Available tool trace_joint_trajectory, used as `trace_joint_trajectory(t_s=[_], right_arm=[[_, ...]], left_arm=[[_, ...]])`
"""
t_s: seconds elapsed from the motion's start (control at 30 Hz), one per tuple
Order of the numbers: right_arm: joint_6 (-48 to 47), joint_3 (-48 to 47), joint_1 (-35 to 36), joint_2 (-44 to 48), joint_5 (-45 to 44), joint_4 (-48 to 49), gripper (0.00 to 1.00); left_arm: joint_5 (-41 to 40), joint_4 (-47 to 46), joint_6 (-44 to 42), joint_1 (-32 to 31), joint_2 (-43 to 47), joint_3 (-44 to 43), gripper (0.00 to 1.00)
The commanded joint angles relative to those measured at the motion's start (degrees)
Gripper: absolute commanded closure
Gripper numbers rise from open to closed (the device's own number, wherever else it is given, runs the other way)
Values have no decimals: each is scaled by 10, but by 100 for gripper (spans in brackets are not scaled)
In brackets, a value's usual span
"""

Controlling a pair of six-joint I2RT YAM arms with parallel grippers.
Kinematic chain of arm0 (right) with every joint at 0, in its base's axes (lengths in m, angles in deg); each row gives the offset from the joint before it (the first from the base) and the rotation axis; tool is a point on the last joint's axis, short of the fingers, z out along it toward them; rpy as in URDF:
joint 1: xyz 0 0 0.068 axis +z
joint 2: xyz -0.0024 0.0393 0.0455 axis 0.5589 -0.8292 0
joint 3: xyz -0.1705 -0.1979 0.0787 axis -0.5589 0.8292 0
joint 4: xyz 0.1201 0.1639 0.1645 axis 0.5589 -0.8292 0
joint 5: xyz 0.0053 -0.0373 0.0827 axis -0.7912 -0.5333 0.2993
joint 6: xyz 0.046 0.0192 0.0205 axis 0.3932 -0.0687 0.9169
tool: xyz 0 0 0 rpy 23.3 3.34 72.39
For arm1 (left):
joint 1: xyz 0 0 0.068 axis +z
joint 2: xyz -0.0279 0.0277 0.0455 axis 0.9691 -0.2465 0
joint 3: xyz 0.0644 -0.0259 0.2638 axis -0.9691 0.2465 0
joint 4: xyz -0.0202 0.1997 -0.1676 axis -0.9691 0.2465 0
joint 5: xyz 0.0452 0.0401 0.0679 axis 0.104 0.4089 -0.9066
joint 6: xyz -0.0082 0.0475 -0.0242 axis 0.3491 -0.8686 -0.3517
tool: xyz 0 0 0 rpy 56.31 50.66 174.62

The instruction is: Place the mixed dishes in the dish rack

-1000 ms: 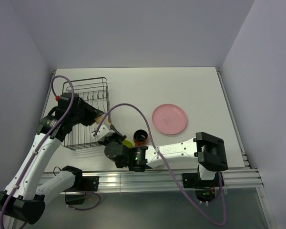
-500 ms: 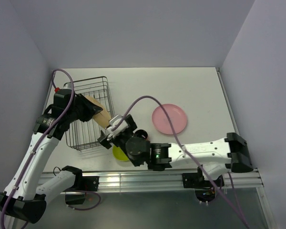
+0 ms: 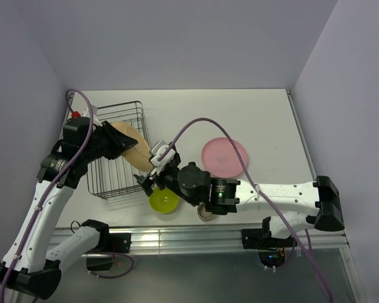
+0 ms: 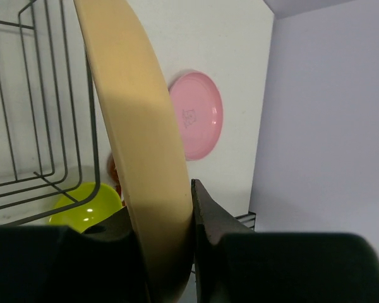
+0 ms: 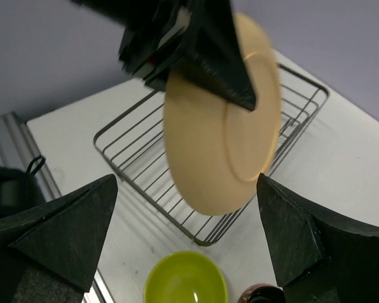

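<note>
My left gripper is shut on the rim of the yellow-orange plate, which it holds on edge over the right side of the black wire dish rack. In the left wrist view the plate fills the gap between the jaws of that gripper. My right gripper stands open just right of the plate, touching nothing. Below it lies the lime-green bowl. The pink plate lies flat at mid table. The grey-beige cup sits by the front edge. The mug's dark rim peeks beside the bowl.
The right arm's forearm stretches across the front of the table from its base at the right. Walls close in on the left, back and right. A purple cable arcs over the middle of the table.
The right gripper has opened, drawing back a little. The left gripper has carried the plate up and back over the rack. The bowl has come into fuller view.
</note>
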State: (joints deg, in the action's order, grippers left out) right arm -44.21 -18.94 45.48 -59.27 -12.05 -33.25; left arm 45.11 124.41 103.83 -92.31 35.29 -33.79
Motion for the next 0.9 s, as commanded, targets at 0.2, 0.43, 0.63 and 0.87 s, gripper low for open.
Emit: trace_joint_trajectory(t_s=[0.2, 0.43, 0.63, 0.87], right_arm=[[-1, -65, -2, -52, 73, -29, 2], [-32, -84, -4, -80, 18, -21, 4], [-47, -96, -14, -98, -2, -18, 11], [-68, -58, -12, -101, -93, 61, 44]], left_arm=[[58, -39, 8, 2, 25, -41, 100], [80, -40, 6, 2, 39, -26, 100], [93, -42, 9, 2, 52, -14, 100], [102, -49, 14, 2, 56, -7, 100]])
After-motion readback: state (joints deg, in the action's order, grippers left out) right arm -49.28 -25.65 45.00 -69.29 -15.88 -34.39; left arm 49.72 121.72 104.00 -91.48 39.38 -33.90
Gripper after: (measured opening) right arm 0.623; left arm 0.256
